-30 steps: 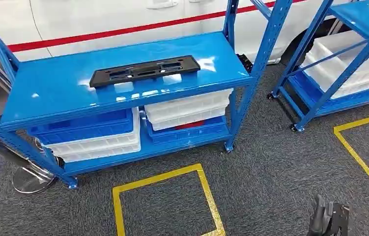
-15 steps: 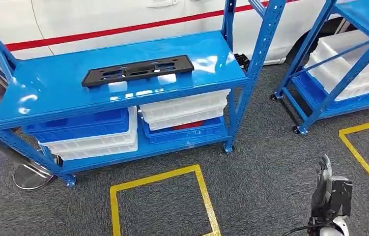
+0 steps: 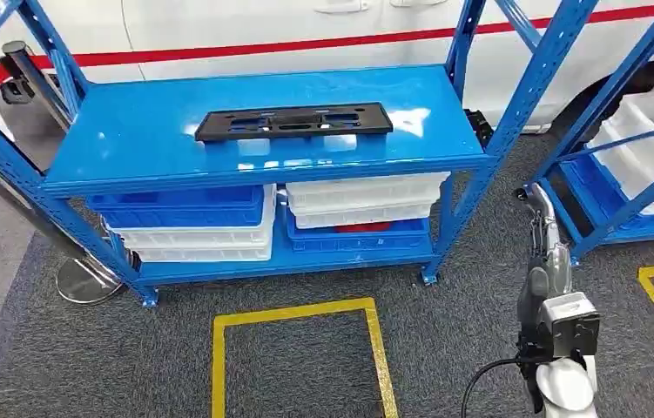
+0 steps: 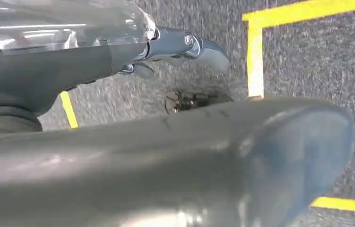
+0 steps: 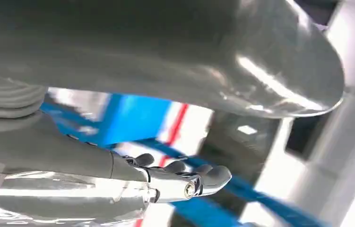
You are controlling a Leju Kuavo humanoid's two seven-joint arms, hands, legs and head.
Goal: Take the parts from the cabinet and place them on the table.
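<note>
Grey carpet with yellow tape squares point(image 3: 297, 348) lies nearest. Right hand point(image 3: 546, 239) has risen before the blue cabinet point(image 3: 262, 161), fingers spread, holding nothing. Left hand point(image 4: 180, 45) hangs over the carpet, fingers apart and empty. Black part point(image 3: 293, 122) lies on the cabinet's top shelf, unmoved. No legible writing.

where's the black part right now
In the head view, the long black plastic part lies flat near the middle of the blue rack's top shelf, above the stacked blue and white bins, with a white vehicle behind.
</note>
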